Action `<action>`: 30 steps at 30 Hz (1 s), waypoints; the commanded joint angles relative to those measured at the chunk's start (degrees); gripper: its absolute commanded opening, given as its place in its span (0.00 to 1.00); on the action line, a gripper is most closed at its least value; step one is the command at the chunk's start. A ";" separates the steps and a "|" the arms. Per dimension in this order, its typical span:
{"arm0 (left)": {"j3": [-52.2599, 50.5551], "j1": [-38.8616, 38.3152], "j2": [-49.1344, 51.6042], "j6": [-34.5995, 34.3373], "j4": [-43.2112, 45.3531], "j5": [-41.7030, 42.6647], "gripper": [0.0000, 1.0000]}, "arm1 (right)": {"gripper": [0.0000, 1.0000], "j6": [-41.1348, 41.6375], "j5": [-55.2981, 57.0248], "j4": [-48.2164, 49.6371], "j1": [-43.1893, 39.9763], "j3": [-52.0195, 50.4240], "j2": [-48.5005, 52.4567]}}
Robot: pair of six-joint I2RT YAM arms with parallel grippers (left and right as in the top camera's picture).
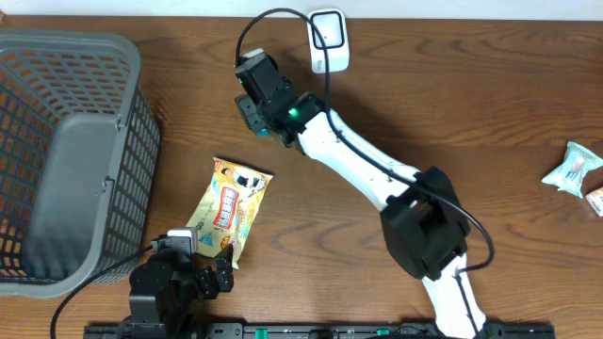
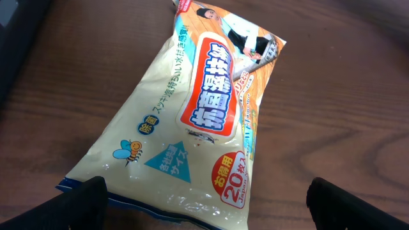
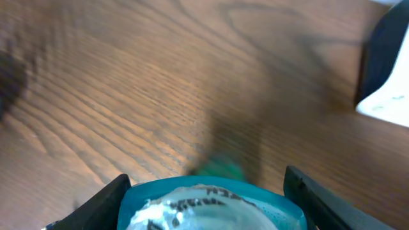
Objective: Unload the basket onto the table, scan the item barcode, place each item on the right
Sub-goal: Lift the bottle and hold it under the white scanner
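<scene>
Right gripper (image 1: 256,111) is clamped on the teal packet (image 3: 204,203), left of the far white scanner (image 1: 329,41); turn its barcode slowly to face it. Left gripper (image 2: 211,206) has its jaws apart

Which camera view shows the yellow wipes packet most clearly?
The left wrist view: the yellow wipes packet fills the frame and its print is readable. The overhead view shows it small, near the basket. The right wrist view does not show it.

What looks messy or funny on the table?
Nothing is spilled or broken. The yellow packet lies crooked and wrinkly near the basket, and small packets sit far off at the right edge.
</scene>
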 commanded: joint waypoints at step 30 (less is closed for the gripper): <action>-0.20 0.02 -0.04 0.11 -1.68 -0.55 0.99 | 0.99 -3.78 0.04 -7.91 -0.04 1.22 -6.91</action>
